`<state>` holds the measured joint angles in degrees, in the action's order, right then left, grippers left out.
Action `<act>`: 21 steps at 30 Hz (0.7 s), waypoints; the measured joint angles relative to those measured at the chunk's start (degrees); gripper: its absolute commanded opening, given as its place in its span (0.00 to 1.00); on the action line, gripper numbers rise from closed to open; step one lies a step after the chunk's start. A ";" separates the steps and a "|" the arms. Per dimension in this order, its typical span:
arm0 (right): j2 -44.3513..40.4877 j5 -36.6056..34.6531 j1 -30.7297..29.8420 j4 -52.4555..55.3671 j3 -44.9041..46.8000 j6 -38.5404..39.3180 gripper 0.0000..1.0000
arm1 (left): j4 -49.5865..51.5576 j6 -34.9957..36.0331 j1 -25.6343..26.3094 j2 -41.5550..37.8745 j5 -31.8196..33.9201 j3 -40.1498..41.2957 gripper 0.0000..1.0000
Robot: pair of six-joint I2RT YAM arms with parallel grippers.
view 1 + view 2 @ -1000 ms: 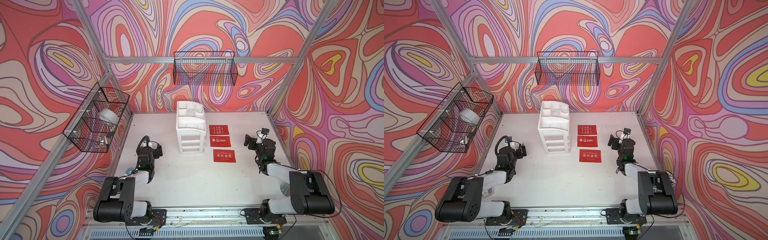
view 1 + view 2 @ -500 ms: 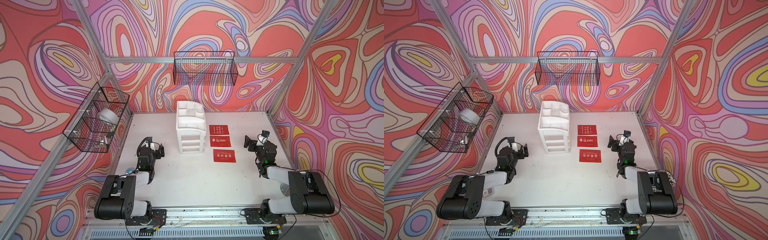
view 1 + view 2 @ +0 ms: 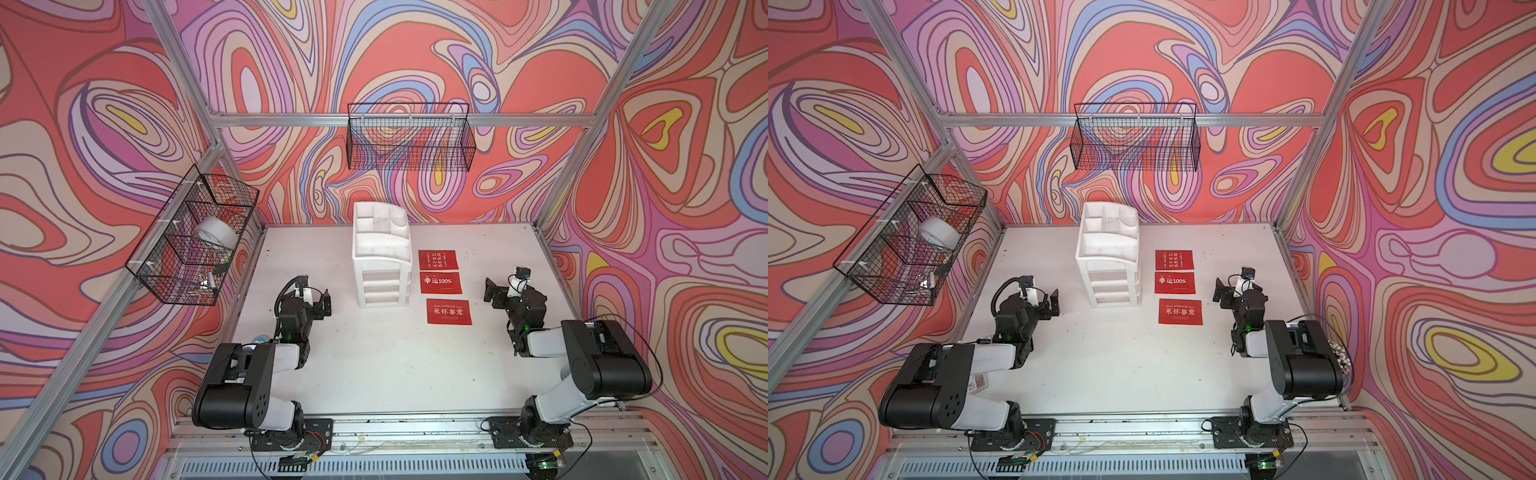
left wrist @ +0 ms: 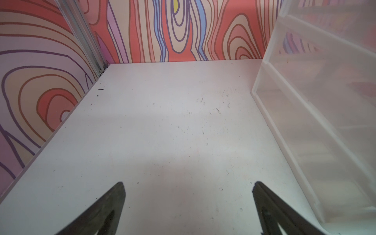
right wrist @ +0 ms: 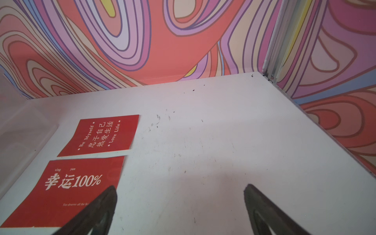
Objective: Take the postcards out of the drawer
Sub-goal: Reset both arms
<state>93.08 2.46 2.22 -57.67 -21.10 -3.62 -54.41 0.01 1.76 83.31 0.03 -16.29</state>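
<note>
Between the right gripper [image 5: 181, 189] and the white drawer unit [image 3: 384, 286], 3 red postcards [image 3: 440, 282] lie flat on the table [image 3: 374, 365]. Right jaws spread wide, nothing held. Left gripper [image 4: 188, 185], on the unit's other side, same.

Your two arms match: the left arm [image 3: 232, 395], lower left of the frame, and the right arm [image 3: 602, 365], lower right, pair bulky black joint housings with white links. A green light [image 3: 286, 333] glows on each forearm. A black cable [image 3: 284, 286] arcs over the left wrist. The left gripper [image 4: 188, 183] and right gripper [image 5: 181, 185] carry dull black wedge-shaped fingers [image 4: 105, 209].
</note>
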 measured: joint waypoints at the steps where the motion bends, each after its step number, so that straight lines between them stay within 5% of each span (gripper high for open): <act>1: 0.92 0.37 0.00 -0.66 -0.02 0.22 0.98 | -0.79 0.02 0.02 0.33 -0.24 0.50 1.00; 11: 4.35 -1.40 0.02 -2.80 -1.16 0.39 0.98 | -3.69 1.92 0.02 3.89 -5.31 1.11 1.00; 21: 4.35 -2.71 0.00 0.52 -4.52 0.28 0.98 | 2.82 -0.61 0.00 4.37 3.54 -5.40 1.00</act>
<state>97.43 -0.25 2.22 -57.14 -25.63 -3.33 -51.59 -0.60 1.76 87.68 3.57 -21.69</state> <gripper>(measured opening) 0.984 0.999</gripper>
